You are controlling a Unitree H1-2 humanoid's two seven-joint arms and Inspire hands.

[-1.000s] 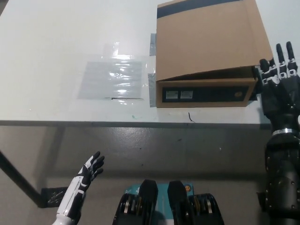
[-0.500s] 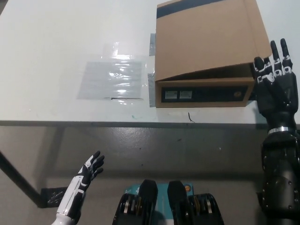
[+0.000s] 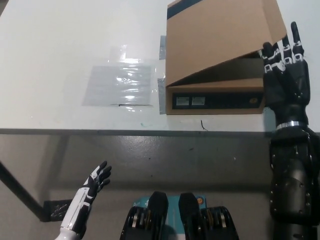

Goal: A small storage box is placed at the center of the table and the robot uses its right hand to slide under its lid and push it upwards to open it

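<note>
Box (image 3: 215,97) sits on the table (image 3: 60,60), right of centre. Its lid (image 3: 220,37) is cardboard, likely light and stiff, hinged at the left; I'd push under the front right edge. Right hand (image 3: 284,67) upright, fingers spread, tips under that raised corner. Left hand (image 3: 96,181) open, idle below the table edge.

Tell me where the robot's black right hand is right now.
In the head view, the right hand is at the picture's right, fingers up under the front right corner of the cardboard box's lid, which is partly raised.
</note>
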